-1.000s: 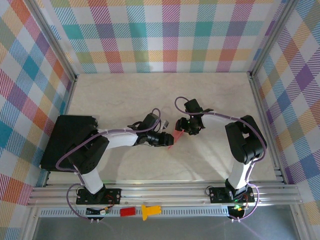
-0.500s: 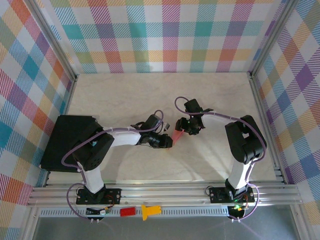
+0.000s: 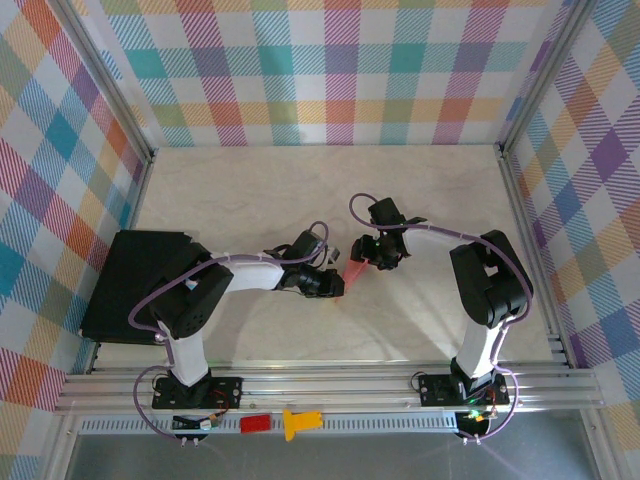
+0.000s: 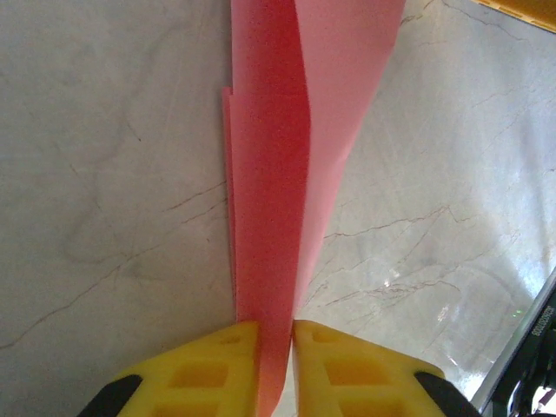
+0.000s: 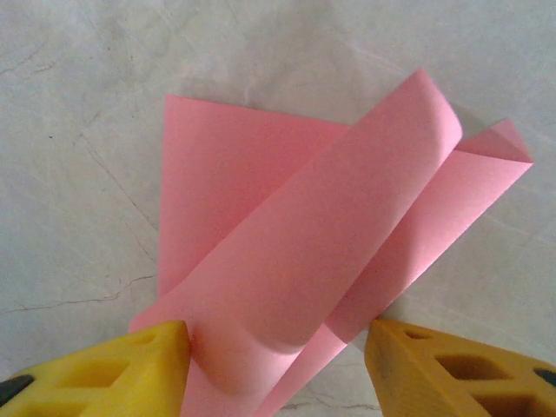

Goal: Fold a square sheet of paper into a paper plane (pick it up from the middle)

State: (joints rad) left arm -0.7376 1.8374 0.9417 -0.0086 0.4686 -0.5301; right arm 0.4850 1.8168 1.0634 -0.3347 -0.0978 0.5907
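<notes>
**Left claw (image 4: 275, 337) nearly pinches the paper (image 4: 287, 174); right claw (image 5: 276, 334) stands wide**

Seen from the left wrist, the left claw's yellow fingers (image 4: 208, 365) are drawn almost together. Only a small gap lies between them, with the pink paper's near end in it, not yet gripped. From there the paper runs away as a narrow folded strip with stacked layers. One flap lifts off the marble bench (image 4: 104, 174) and leans to the right.

Seen from the right wrist, the right claw's fingers (image 5: 113, 369) are far apart, with the paper lying between them on the bench. One flat triangular layer rests on the marble, and a loose flap curls up and over it. The finger at the lower left of that view seems to touch the paper's edge, though the contact is hard to judge. The other finger stands clear of the paper.

From above, the paper shows as a small pink sliver between the two claws, which face each other closely. It lies about midway between the bench's left and right edges, somewhat nearer the near edge than the far one. A black box (image 3: 135, 285) sits at the bench's left edge. A red block (image 3: 256, 423) and a yellow piece (image 3: 298, 423) lie side by side on the rail in front of the near edge.
</notes>
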